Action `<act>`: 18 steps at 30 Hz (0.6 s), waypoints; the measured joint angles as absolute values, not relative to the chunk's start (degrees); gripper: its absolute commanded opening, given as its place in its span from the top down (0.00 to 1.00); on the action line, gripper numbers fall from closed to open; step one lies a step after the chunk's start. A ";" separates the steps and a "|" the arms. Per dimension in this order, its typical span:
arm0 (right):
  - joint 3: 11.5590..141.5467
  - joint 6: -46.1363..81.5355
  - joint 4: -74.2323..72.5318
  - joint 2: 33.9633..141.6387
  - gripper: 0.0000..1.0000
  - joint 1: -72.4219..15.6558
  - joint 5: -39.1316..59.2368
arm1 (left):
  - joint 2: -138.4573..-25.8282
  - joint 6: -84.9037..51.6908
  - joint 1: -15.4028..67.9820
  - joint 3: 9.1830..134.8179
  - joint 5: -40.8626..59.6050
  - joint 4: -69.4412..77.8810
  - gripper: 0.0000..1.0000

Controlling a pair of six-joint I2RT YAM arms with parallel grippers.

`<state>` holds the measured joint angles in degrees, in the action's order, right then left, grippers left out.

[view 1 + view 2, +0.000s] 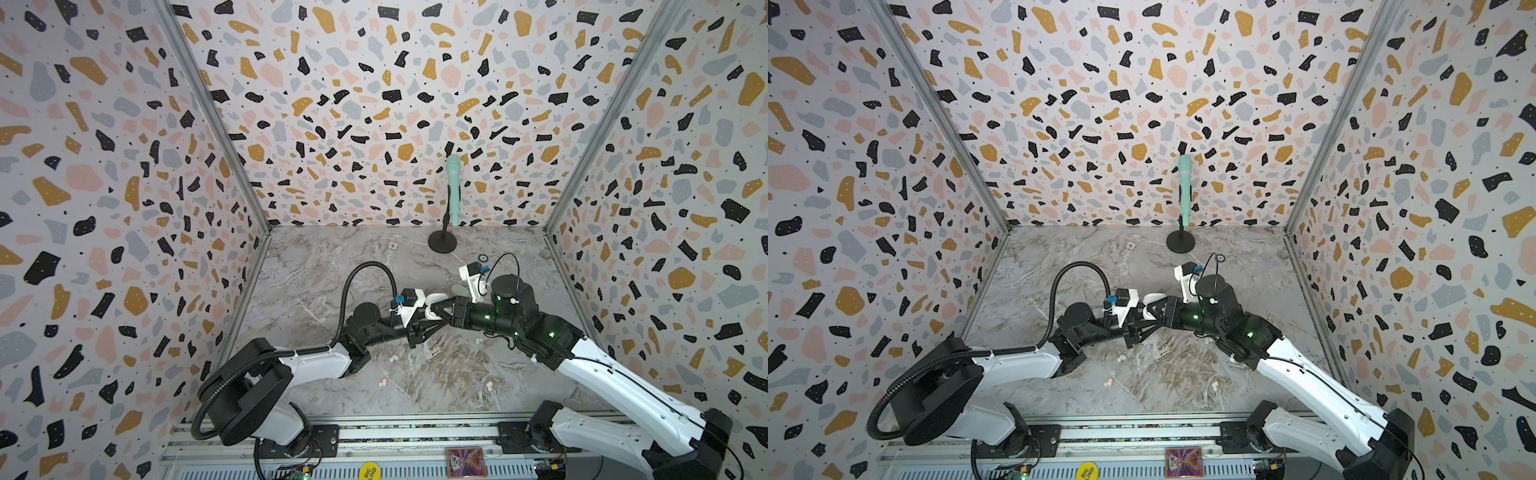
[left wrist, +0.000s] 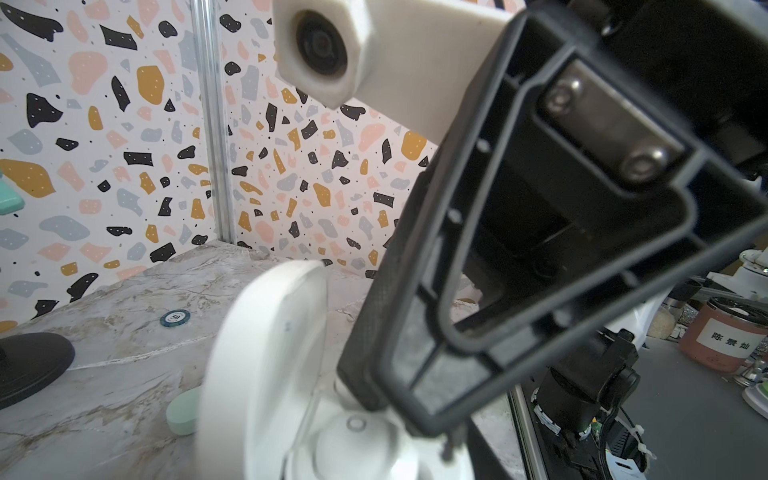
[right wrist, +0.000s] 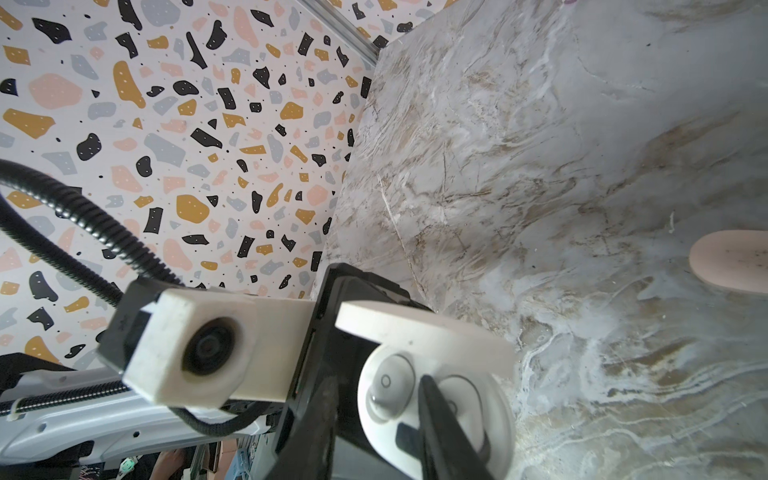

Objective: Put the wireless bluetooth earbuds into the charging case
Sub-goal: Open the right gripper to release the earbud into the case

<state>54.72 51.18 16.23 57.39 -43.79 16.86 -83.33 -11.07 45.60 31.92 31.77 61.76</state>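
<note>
Jaws of the left gripper (image 1: 428, 322) clench the open white charging case (image 3: 415, 328) over the marble table (image 1: 316, 274). The right gripper (image 3: 376, 382), jaws parted, straddles a white earbud (image 3: 388, 386) seated in one well. Other earbuds (image 1: 392, 358) lie loose on the table.

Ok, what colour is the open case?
White throughout; the case shows best in the right wrist view.
</note>
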 measured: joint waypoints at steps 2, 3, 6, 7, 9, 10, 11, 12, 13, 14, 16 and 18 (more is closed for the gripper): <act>56.36 50.46 18.63 57.36 0.61 -43.79 16.45 | -83.11 -10.90 45.60 31.92 31.42 61.82 0.75; 57.19 50.13 19.79 57.36 0.59 -43.79 16.23 | -83.00 -10.76 45.60 31.92 31.20 61.82 0.75; 60.34 48.84 23.59 57.36 0.52 -43.79 15.29 | -82.76 -10.20 45.60 31.92 30.83 62.00 0.76; 61.47 48.38 24.93 57.36 0.50 -43.79 14.81 | -82.72 -10.04 45.60 31.92 30.76 62.02 0.76; 63.42 47.44 27.16 57.36 0.45 -43.79 14.17 | -82.67 -9.87 45.60 31.92 30.74 62.04 0.75; 64.71 46.78 28.62 57.45 0.43 -43.70 13.65 | -82.67 -9.80 45.60 31.92 30.74 62.04 0.75; 65.76 46.26 29.69 57.58 0.41 -43.64 13.28 | -82.67 -9.78 45.60 31.92 30.76 62.04 0.75; 67.09 45.36 30.94 57.95 0.39 -43.46 12.71 | -82.67 -9.78 45.60 31.92 30.76 62.04 0.75; 68.53 44.75 31.94 58.50 0.37 -43.31 12.27 | -82.67 -9.76 45.60 31.92 30.76 62.06 0.75; 69.76 43.99 32.73 59.13 0.36 -43.13 11.86 | -82.67 -9.76 45.60 31.92 30.76 62.08 0.75; 72.42 42.39 33.93 61.17 0.35 -42.50 11.05 | -82.67 -9.76 45.60 31.92 30.76 62.13 0.75; 74.78 40.91 34.98 63.70 0.35 -41.67 10.79 | -82.67 -9.76 45.60 31.92 30.76 62.15 0.75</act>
